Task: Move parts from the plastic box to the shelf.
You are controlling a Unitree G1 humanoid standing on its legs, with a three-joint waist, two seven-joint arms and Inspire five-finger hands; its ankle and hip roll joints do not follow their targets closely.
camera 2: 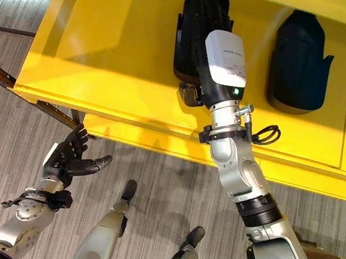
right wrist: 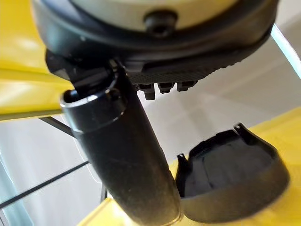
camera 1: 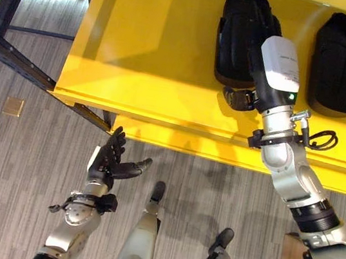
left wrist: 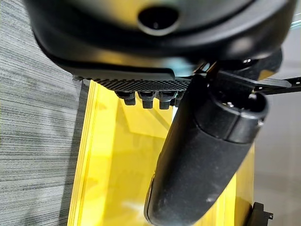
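Yellow shelf [camera 1: 159, 49] boards carried two black moulded parts side by side, the nearer part [camera 1: 242, 36] lying beneath the right hand [camera 1: 241, 99], the other part [camera 1: 341, 57] just beside it toward the robot's right. Each part's long axis ran from the shelf's front edge toward its back, the broad rounded end nearest the front lip and the narrower end pointing away from the robot. The right arm reached over the shelf, and most of its hand showed over the nearer part's right side and front end; I could not tell whether those fingers were curled or loose. The left hand [camera 1: 111, 162] hung low over the grey floor [camera 1: 18, 165], fingers spread wide and holding nothing. Judging by the thin, hollow, shell-like look in the right wrist view, these parts were probably light and stiff, with smooth walls that could slip, so a hold across the narrower sides near the rim seemed safest.
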